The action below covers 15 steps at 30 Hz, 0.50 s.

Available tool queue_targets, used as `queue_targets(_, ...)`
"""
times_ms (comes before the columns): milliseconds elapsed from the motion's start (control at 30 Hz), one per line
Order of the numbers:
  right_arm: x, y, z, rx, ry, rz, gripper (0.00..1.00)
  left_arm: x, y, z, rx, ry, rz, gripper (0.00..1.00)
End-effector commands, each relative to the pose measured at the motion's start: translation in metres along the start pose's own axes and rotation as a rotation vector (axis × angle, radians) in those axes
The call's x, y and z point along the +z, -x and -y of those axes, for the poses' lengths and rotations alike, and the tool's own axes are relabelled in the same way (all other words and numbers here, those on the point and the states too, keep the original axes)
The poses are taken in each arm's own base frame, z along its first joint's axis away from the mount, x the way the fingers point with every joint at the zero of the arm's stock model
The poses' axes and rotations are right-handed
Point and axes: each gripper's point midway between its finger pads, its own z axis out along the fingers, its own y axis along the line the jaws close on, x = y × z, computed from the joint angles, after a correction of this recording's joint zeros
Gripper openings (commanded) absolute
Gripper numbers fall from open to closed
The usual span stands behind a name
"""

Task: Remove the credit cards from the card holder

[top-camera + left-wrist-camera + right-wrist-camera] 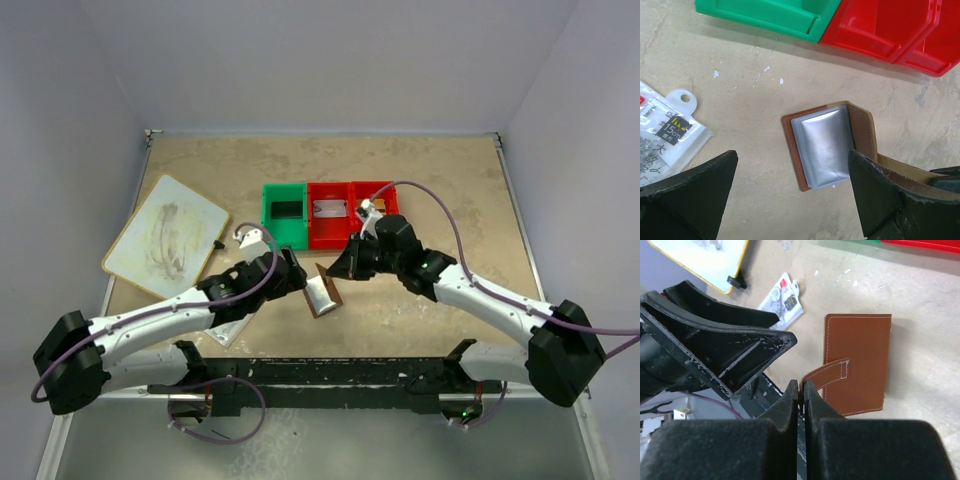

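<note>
The card holder lies open in the middle of the table, brown leather with pale bluish clear pockets facing up. Its outer cover stands up in the right wrist view. My right gripper is shut on the holder's strap and holds that flap raised. My left gripper is open, with its wide-spread fingers clear of the holder. Nothing is held in it. The credit cards are hidden; I cannot tell what the pockets hold.
A green bin and two red bins stand in a row just behind the holder. A whiteboard lies at the left. A clear ruler packet lies on the table by my left gripper.
</note>
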Motion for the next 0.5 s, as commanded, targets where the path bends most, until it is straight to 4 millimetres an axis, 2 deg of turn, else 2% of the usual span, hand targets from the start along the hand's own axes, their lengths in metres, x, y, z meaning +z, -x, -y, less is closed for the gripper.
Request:
queue_targets(0, -0.004, -0.004, -0.018, 0.047, 0.104, 0.003, 0.00, -0.012, 0.022, 0.000, -0.098, -0.022, 0.083, 0.88)
queue_targets(100, -0.006, -0.015, 0.009, 0.114, 0.058, 0.007, 0.00, -0.013, 0.027, 0.001, -0.100, -0.022, 0.090, 0.88)
queue_targets(267, -0.019, -0.009, 0.070, 0.178, -0.032, 0.050, 0.00, -0.007, 0.021, 0.015, -0.059, -0.059, 0.042, 0.86)
queue_targets(333, -0.022, -0.010, 0.082, 0.174, -0.041, 0.054, 0.00, -0.004, 0.015, 0.030, -0.031, -0.115, 0.005, 0.83)
queue_targets(467, -0.020, -0.034, 0.118, 0.195, -0.120, 0.013, 0.00, 0.007, -0.001, 0.062, 0.042, -0.225, -0.079, 0.77)
